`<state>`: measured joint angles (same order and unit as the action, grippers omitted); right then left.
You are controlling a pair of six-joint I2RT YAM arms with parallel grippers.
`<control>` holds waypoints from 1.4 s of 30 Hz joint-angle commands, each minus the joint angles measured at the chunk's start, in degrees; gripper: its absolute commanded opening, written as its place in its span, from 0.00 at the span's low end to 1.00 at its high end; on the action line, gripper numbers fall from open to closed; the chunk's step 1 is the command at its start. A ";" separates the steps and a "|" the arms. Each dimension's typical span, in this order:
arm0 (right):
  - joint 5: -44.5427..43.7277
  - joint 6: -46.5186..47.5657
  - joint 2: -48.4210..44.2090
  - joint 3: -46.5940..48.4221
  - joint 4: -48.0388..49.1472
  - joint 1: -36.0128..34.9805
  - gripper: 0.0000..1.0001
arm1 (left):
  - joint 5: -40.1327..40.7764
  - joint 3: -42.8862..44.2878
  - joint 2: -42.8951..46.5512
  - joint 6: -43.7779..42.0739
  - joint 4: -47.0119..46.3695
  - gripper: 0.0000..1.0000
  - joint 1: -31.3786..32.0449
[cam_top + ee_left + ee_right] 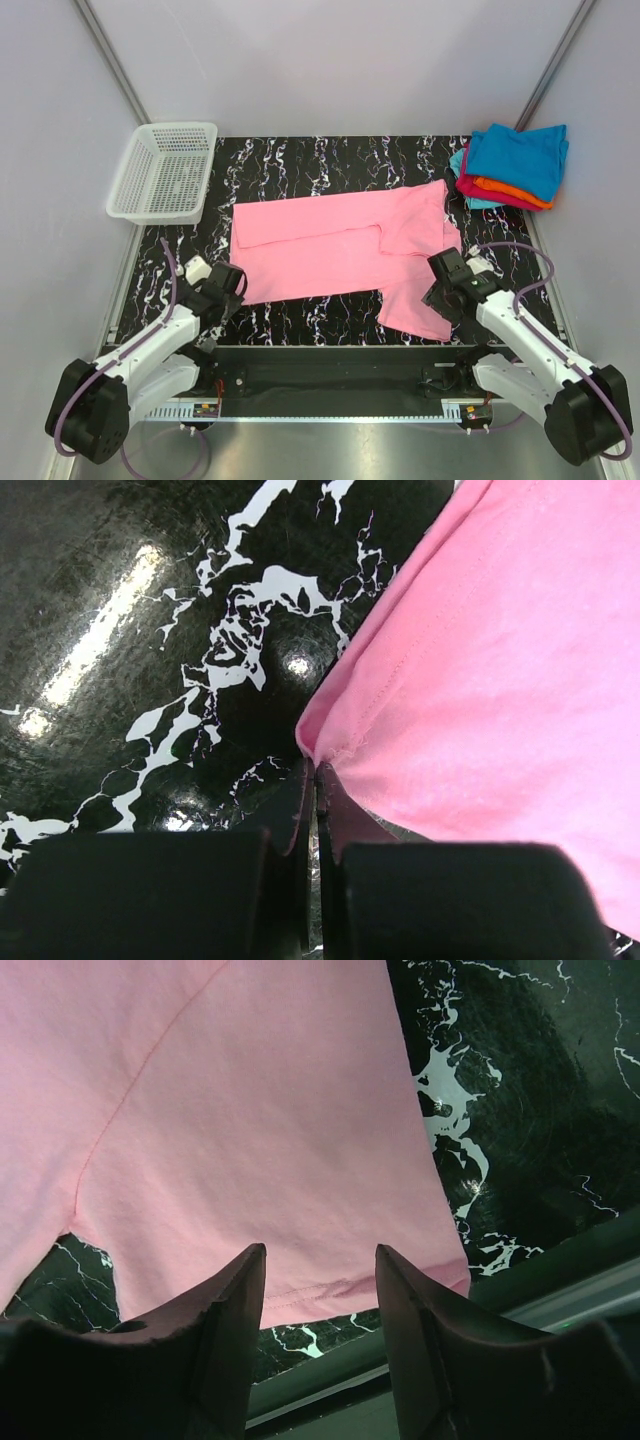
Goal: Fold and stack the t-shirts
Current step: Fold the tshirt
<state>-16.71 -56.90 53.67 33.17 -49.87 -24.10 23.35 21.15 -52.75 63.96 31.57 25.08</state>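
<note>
On the bench [300, 160]: a pink t-shirt [340, 245] lies flat across the middle of the black marbled top. Its far part is folded over onto itself, and one sleeve reaches down toward the near right edge.
Left fingers [290, 820]: pressed together at the shirt's near left corner, low over the bench top. The tip of the hem is caught at their ends.
Right fingers [230, 1300]: spread apart above the hem of the near right sleeve, with nothing between them.
Folded stack [512, 168]: a teal-blue shirt on top, orange and magenta edges showing below it and more teal-blue at the bottom. It sits at the far right corner, just beside the pink shirt's far right corner.
Basket [165, 170]: white plastic mesh, at the far left corner, apart from the shirt.
</note>
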 commanded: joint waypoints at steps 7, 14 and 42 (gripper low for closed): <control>-2.36 -2.51 2.75 3.83 -1.81 -0.16 0.55 | 5.03 6.79 -3.84 -3.23 -1.51 0.00 -0.47; -2.19 -4.53 6.09 8.57 -7.43 -0.16 0.51 | 5.56 14.18 -13.24 -4.02 -3.27 0.00 -1.17; -1.05 19.45 47.12 32.83 0.37 -0.16 0.55 | -2.70 10.14 -13.87 -9.29 -9.78 0.00 -5.04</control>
<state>-18.28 -44.42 95.88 63.81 -50.63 -24.12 21.26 30.92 -66.15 55.55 24.21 20.34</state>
